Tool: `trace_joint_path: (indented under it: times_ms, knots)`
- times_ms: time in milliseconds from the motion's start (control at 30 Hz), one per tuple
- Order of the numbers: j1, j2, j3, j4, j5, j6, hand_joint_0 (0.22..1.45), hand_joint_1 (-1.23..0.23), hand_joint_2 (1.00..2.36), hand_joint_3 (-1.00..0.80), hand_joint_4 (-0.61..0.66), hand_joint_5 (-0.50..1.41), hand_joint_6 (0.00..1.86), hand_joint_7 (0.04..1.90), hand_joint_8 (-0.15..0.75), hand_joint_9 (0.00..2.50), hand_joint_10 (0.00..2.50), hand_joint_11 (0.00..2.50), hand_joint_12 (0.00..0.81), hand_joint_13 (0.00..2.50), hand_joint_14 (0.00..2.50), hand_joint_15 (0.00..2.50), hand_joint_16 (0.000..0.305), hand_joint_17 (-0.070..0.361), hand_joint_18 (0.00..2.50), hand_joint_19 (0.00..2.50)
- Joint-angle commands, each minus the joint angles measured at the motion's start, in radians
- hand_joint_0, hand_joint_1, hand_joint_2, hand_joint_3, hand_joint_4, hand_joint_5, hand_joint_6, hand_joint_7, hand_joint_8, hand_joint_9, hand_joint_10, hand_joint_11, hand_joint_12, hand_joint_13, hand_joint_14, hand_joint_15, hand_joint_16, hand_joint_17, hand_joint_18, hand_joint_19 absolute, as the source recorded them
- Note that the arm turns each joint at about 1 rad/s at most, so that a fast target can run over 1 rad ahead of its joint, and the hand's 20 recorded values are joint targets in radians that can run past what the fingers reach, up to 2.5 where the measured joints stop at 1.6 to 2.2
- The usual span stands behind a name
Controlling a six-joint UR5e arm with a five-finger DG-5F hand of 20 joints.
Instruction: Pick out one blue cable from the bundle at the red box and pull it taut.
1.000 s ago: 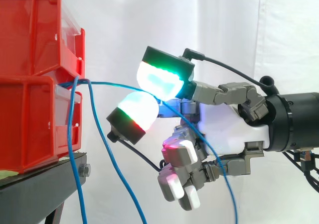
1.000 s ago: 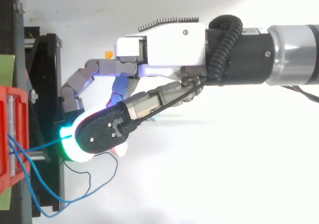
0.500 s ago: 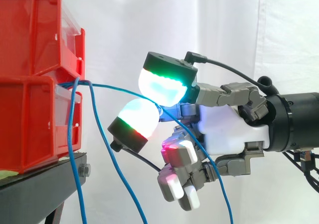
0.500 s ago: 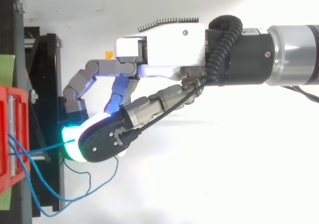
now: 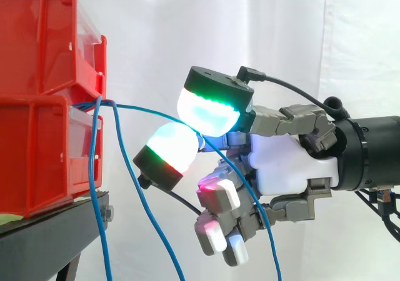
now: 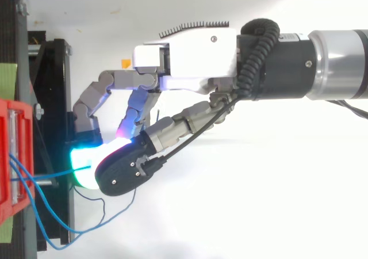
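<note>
Red bins (image 5: pixel 44 100) sit stacked on the left, and the blue cable (image 5: pixel 147 110) comes out of the gap between the two. A couple of strands just hang down loose in front of the lower bin. One strand runs off to the right in a shallow arc, straight into the hand (image 5: pixel 281 162).

The hand has that strand pinched between two glowing fingertips (image 5: pixel 209 109) (one green-cyan on top, one white with a red edge below). The other fingers are curled up underneath, holding nothing. Past the pinch the cable drops away in a slack curve across the palm.

So the picking-out part looks done. The pulling looks only partly there, since the held stretch has a bit of bow in it and probably needs more draw away from the bins.

The bins rest on a black stand (image 5: pixel 50 237), and a plain white curtain (image 5: pixel 356 44) hangs behind everything.
</note>
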Motion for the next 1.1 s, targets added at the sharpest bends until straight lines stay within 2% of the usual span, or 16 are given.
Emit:
trace_joint_path:
  times_ms: [0, 233, 467, 667, 900, 1067]
  knots:
    - [-0.001, 0.001, -0.002, 0.000, 0.000, 0.000, 0.63, -0.76, 1.02, -0.24, -0.29, -0.16, 0.91, 0.87, 0.207, 1.16, 0.03, 0.79, 0.336, 0.97, 0.02, 0.60, 0.050, 0.113, 0.83, 0.81]
    - [0.000, 0.001, 0.000, 0.003, 0.000, 0.000, 0.63, -0.77, 1.02, -0.14, -0.36, -0.14, 0.92, 0.91, 0.212, 1.25, 0.03, 0.80, 0.350, 1.03, 0.02, 0.60, 0.053, 0.119, 0.89, 0.80]
    - [0.000, 0.000, -0.002, 0.000, 0.000, 0.000, 0.69, -0.78, 1.01, -0.34, -0.38, -0.16, 0.93, 0.94, 0.193, 1.22, 0.03, 0.81, 0.326, 1.01, 0.02, 0.60, 0.049, 0.111, 0.86, 0.81]
    - [0.000, 0.000, -0.002, -0.002, 0.000, 0.000, 0.69, -0.75, 1.00, -0.43, -0.37, -0.16, 0.93, 0.97, 0.192, 1.22, 0.03, 0.81, 0.326, 1.00, 0.03, 0.61, 0.049, 0.110, 0.85, 0.81]
    - [-0.001, 0.001, -0.008, 0.001, 0.000, 0.000, 0.68, -0.74, 1.01, -0.42, -0.39, -0.16, 0.94, 0.94, 0.190, 1.22, 0.03, 0.80, 0.324, 1.00, 0.02, 0.61, 0.048, 0.109, 0.84, 0.81]
    - [-0.001, 0.000, -0.009, -0.002, 0.002, 0.002, 0.67, -0.78, 1.01, -0.31, -0.43, -0.15, 0.94, 0.95, 0.188, 1.26, 0.03, 0.81, 0.318, 1.02, 0.02, 0.61, 0.048, 0.109, 0.86, 0.81]
